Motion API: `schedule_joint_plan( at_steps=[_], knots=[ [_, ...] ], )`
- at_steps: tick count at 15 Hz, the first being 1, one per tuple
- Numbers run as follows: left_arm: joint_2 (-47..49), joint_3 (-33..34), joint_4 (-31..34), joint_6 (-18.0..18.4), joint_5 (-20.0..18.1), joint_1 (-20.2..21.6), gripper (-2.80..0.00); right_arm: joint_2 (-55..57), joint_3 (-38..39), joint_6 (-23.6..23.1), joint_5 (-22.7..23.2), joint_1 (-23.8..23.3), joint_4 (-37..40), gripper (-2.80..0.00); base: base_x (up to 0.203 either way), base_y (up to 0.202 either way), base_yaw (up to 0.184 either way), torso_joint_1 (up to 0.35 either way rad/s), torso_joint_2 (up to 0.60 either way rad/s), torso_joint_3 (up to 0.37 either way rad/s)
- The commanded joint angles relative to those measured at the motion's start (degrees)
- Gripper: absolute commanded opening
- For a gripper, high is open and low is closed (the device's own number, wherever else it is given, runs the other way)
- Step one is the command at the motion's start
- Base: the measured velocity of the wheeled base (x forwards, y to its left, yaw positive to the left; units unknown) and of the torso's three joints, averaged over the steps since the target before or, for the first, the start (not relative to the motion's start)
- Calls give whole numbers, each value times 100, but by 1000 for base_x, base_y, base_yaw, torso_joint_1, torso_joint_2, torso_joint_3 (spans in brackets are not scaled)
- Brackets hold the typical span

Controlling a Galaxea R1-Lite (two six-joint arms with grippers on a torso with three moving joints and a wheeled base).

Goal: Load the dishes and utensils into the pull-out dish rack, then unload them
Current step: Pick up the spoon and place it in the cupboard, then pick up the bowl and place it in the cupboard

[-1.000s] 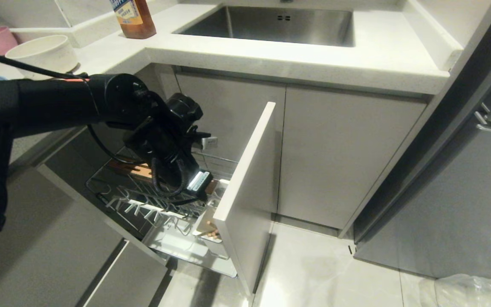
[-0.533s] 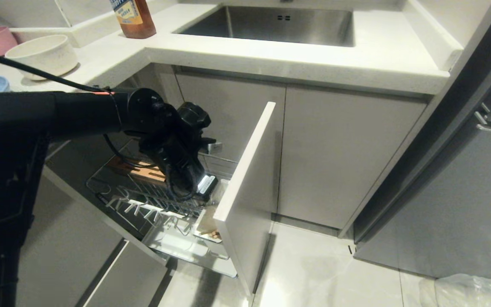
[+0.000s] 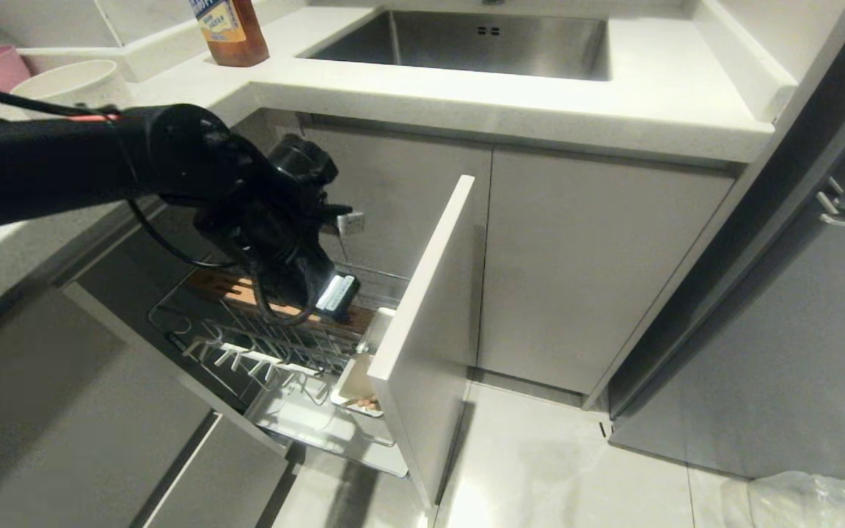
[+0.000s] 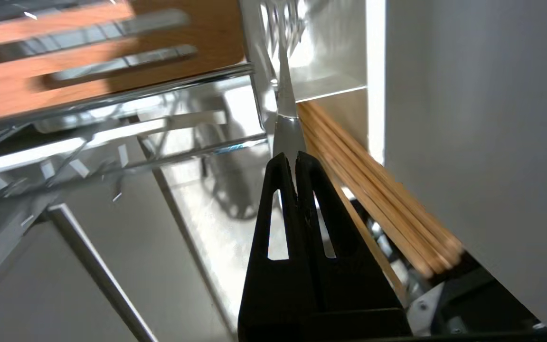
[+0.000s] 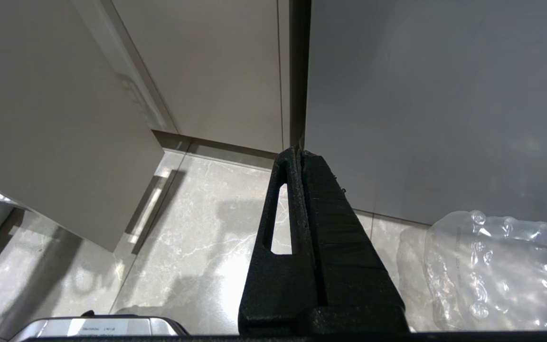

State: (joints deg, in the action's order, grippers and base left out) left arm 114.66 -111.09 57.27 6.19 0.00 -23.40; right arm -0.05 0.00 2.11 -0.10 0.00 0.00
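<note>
Rack [image 3: 246,345], chrome wire w/ white-tipped prongs, pulled out behind grey drawer front [image 3: 430,315]; slotted orange wood strip [image 4: 88,61] blurred. Chopsticks [image 4: 378,190], pale wood, lean in white cup [image 3: 356,385]. Left gripper [image 4: 296,158] clamped on shiny fork [image 4: 287,114]; handle runs straight out from fingertips, tined end blurred. Right gripper [image 5: 298,153] closed, empty, over floor.

The fork [image 4: 285,114] is bright polished metal, mirror-glossy along its handle. Beside it the chopsticks [image 4: 373,180] are pale, matt wood with fine grain. The strip [image 4: 88,71], upper left of the left wrist view, is orange-brown wood with a smooth satin finish. The rack [image 3: 261,345] is shiny chrome wire. The left pincer [image 4: 296,159] is matt black plastic, faintly grainy. The drawer front [image 3: 430,323] looks smooth and matt. The sink [image 3: 466,40] is brushed steel; the floor [image 3: 562,469] is glossy stone tile.
</note>
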Motion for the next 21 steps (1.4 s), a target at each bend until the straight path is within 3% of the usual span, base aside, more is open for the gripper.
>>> schedule_joint_plan(
  at_steps=[1,6,8,11,13,14,15,18,19,21],
  knots=[
    [-672,8,35,-91,-13,32,-280,5,0,0,1,0,0,-280,0,0,0,0,0,0],
    [-2167,17,41,-940,-35,75,-280,5,0,0,1,0,0,-280,0,0,0,0,0,0],
    [-2676,17,10,-1213,-29,297,-280,5,0,0,1,0,0,-280,0,0,0,0,0,0],
    [-3119,17,-296,-1384,-49,1274,-280,5,0,0,1,0,0,-280,0,0,0,0,0,0],
    [-3261,17,-880,-1748,-160,1986,-280,5,0,0,1,0,0,-280,0,0,0,0,0,0],
    [-3274,17,-1386,-2113,-194,2282,-280,5,0,0,1,0,0,-280,0,0,0,0,0,0],
    [-3224,17,-1766,-2382,-177,2511,-280,5,0,0,1,0,0,-280,0,0,0,0,0,0],
    [-2753,10,-2567,-2576,69,2978,-280,5,0,0,1,0,0,-280,0,0,0,0,0,0],
    [-2603,9,-2794,-2587,145,3060,0,5,0,0,1,0,0,-280,0,0,0,0,0,0],
    [-2305,3,-3270,-2580,220,3103,0,5,0,0,1,0,0,-280,0,0,0,0,0,0]
  ],
)
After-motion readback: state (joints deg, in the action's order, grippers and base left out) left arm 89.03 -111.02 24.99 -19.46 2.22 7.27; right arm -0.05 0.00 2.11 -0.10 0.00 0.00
